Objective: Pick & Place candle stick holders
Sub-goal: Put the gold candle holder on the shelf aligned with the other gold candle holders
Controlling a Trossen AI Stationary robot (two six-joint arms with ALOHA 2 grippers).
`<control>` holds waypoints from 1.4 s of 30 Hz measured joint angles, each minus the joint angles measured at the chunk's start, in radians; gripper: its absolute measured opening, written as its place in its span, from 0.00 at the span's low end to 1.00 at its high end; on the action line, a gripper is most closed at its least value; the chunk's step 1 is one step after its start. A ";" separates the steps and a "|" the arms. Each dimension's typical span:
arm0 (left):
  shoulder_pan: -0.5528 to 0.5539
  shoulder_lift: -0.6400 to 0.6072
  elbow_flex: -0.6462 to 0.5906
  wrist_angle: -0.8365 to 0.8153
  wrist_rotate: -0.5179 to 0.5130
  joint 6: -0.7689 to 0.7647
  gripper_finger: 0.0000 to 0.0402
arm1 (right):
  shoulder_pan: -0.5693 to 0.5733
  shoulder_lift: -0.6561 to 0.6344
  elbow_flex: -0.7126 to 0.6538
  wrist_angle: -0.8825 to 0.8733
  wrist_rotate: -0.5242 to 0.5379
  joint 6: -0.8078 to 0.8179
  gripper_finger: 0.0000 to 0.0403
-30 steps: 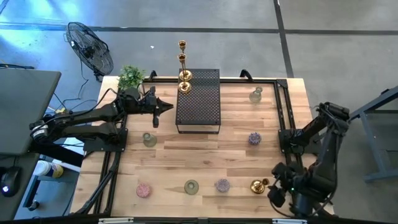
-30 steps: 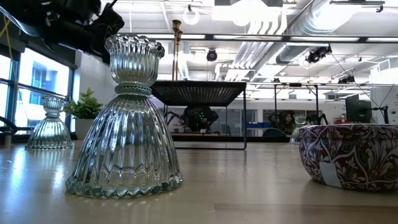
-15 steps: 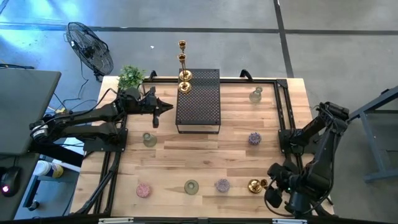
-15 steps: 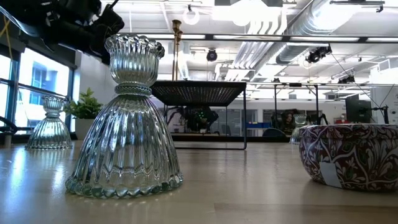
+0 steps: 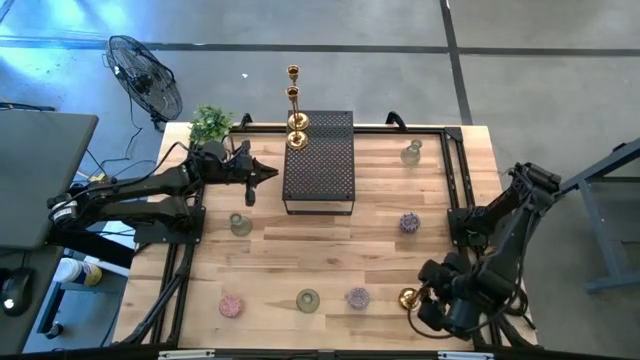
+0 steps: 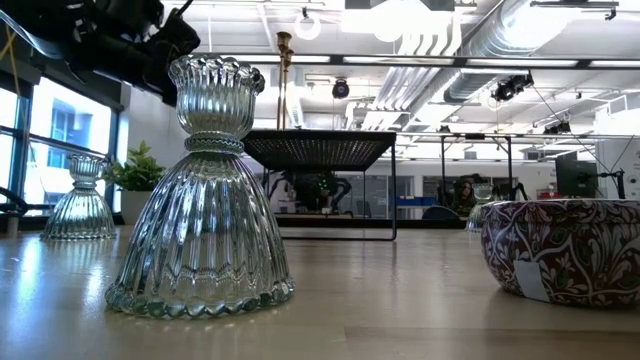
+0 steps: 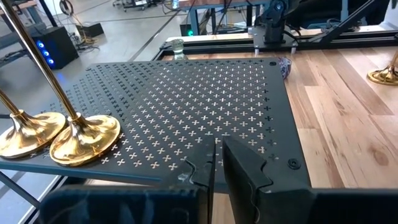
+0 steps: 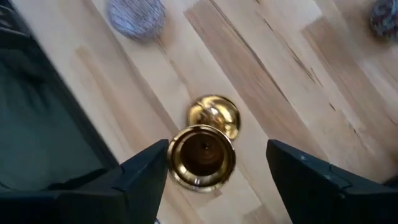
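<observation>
A short gold candlestick (image 5: 406,297) stands upright on the table near the front right. The right wrist view shows it from above, its cup (image 8: 202,155) over its round base (image 8: 216,114). My right gripper (image 5: 421,301) is open over it, one finger on either side of the cup (image 8: 217,157); I see no touch. My left gripper (image 5: 271,172) is shut and empty, held at the left side of the black perforated box (image 5: 319,160), also (image 7: 217,158). Two tall gold candlesticks (image 7: 81,137) stand by their round bases on the box's far end (image 5: 297,121).
Squat glass holders stand about the table: clear-green (image 5: 241,224) (image 5: 308,300) (image 5: 411,153), pink (image 5: 231,305), purple (image 5: 358,297) (image 5: 409,222). A potted plant (image 5: 211,124) stands at the far left corner. A black frame rail (image 5: 457,180) runs along the right side.
My right gripper has gone toward the table's left edge, along the front, until it stands over the short gold candlestick, which has shifted slightly to the left.
</observation>
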 joint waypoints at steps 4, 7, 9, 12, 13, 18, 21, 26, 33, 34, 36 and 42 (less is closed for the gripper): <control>0.000 0.000 0.000 0.000 0.000 0.000 0.07 | -0.019 0.000 -0.042 0.055 -0.025 -0.045 0.60; 0.000 0.000 0.000 0.000 0.000 0.000 0.07 | -0.029 0.000 -0.044 0.074 -0.027 -0.075 0.54; 0.000 0.000 0.000 0.000 0.000 0.000 0.07 | -0.032 0.000 -0.042 0.074 -0.028 -0.084 0.49; 0.000 0.000 0.000 0.000 0.000 0.000 0.07 | -0.034 0.000 -0.041 0.075 -0.027 -0.101 0.41; 0.000 0.000 0.000 0.000 0.000 0.000 0.07 | -0.037 0.000 -0.041 0.075 -0.029 -0.105 0.39; 0.000 0.000 0.000 0.000 0.000 0.000 0.07 | -0.062 -0.023 -0.041 0.083 -0.050 -0.138 0.32; 0.000 0.000 0.000 0.000 0.000 -0.002 0.07 | -0.089 -0.074 -0.040 0.101 -0.050 -0.170 0.32; 0.000 0.000 0.000 0.000 0.000 -0.003 0.07 | -0.181 -0.158 -0.039 0.153 -0.056 -0.295 0.32; 0.000 0.000 0.000 0.000 0.000 -0.012 0.07 | -0.483 -0.146 -0.039 0.344 -0.226 -0.779 0.32; 0.000 0.000 0.000 0.000 0.000 -0.018 0.07 | -0.530 -0.130 -0.038 0.376 -0.262 -0.847 0.32; 0.000 0.000 0.000 0.000 0.000 -0.025 0.07 | -0.613 -0.089 -0.033 0.418 -0.336 -0.959 0.32; 0.000 0.000 0.000 0.000 0.000 -0.026 0.07 | -0.746 0.100 0.152 0.348 -0.367 -1.288 0.32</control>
